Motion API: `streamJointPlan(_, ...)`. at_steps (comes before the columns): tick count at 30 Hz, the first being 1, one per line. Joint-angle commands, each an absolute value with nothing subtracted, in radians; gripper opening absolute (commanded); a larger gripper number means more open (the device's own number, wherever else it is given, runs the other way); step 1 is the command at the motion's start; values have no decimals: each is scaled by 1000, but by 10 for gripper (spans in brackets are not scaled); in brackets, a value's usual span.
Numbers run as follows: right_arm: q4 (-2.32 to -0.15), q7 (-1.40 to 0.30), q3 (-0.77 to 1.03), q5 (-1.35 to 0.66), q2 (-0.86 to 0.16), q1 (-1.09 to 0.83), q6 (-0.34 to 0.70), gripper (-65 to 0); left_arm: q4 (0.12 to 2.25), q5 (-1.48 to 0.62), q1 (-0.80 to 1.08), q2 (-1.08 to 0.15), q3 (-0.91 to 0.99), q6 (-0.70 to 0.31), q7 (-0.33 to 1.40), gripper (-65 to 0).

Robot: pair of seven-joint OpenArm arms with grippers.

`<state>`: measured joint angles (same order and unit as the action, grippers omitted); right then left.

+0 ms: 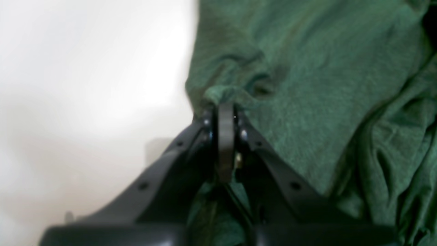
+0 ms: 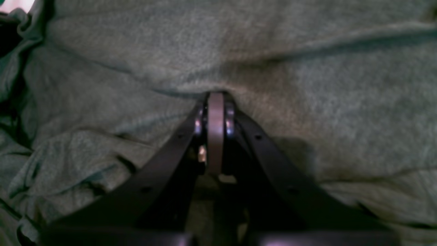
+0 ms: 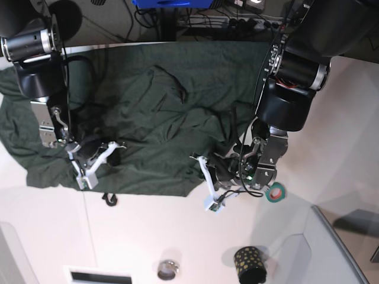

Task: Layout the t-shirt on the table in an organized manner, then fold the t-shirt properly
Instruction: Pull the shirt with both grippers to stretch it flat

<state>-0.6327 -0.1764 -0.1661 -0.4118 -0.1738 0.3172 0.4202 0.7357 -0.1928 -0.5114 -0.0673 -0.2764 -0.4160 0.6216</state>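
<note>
Base view shows the dark green t-shirt (image 3: 148, 112) spread in loose wrinkles across the far half of the white table (image 3: 177, 236), its near hem bunched toward the right. The left gripper (image 1: 225, 112) has its jaws closed, pinching a small fold at the shirt's edge beside bare tabletop. The right gripper (image 2: 215, 99) is likewise clamped shut, with cloth puckering at its tips, so it seems to hold fabric. To lay the shirt out well, I judge both arms should draw apart evenly and low, keeping the hem taut, so the creases pull flat without lifting the body.
</note>
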Motion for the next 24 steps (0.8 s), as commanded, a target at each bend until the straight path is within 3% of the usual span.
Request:
streamJointPlan(1, -619, -255, -165, -348, -193, 311, 366, -648, 754, -202, -544, -73, -274, -417, 610, -650)
streamJointPlan(9, -619, -257, -165, -344, -194, 309, 366, -648, 835, -189, -535, -74, -117, -417, 665, -650)
streamJointPlan(17, -621, -262, -170, -344, -189, 308, 367, -648, 857, -189, -521, -137, -102, -417, 667, -650)
streamJointPlan(24, -628, -263, -170, -344, -186, 308, 367, -648, 816, -188, -518, -145, -107, -412, 558, -650)
